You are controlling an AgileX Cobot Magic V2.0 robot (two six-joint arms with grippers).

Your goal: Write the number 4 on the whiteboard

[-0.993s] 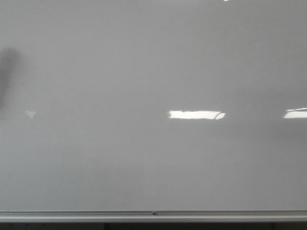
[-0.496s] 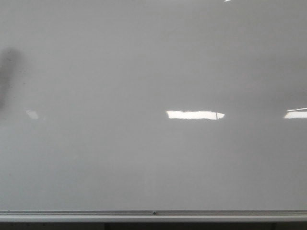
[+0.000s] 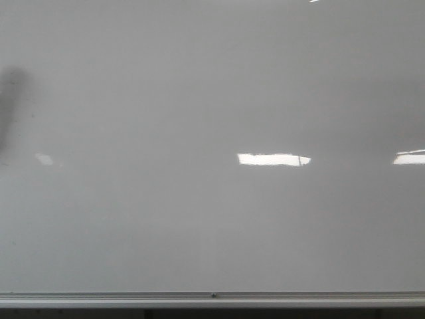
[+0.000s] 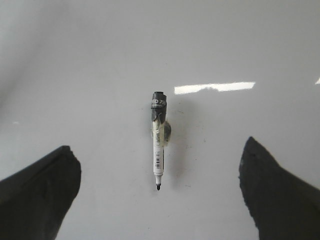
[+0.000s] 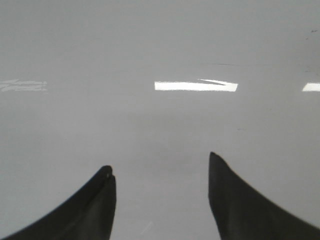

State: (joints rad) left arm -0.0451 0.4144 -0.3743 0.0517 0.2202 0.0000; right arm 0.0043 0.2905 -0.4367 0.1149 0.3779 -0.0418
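One whiteboard (image 3: 199, 100) fills almost the whole front view, glossy and pale grey, with a thin silver rail (image 3: 212, 298) along its lower edge. No drawn number shows on it anywhere. Two bright rectangular reflections (image 3: 273, 159) lie across its surface, and a faint dark smudge (image 3: 12, 93) sits near its left edge.

Next in size are the arms' black fingers. The left pincer (image 4: 160, 192) is wide open and holds nothing; its two fingers (image 4: 37, 192) stand far apart over the pale surface. The right pincer (image 5: 161, 197) is also open and empty, its fingers (image 5: 92, 207) set closer together than the left pair, with only bare pale surface between and ahead of them.

Smallest is a marker (image 4: 158, 142), which lies ahead of the left pincer, centred on the gap between its fingers and clear of both. It has a white barrel with a black end farthest from the pincer, and its dark uncapped tip points back toward the pincer. A dark lump clings to the barrel's middle.
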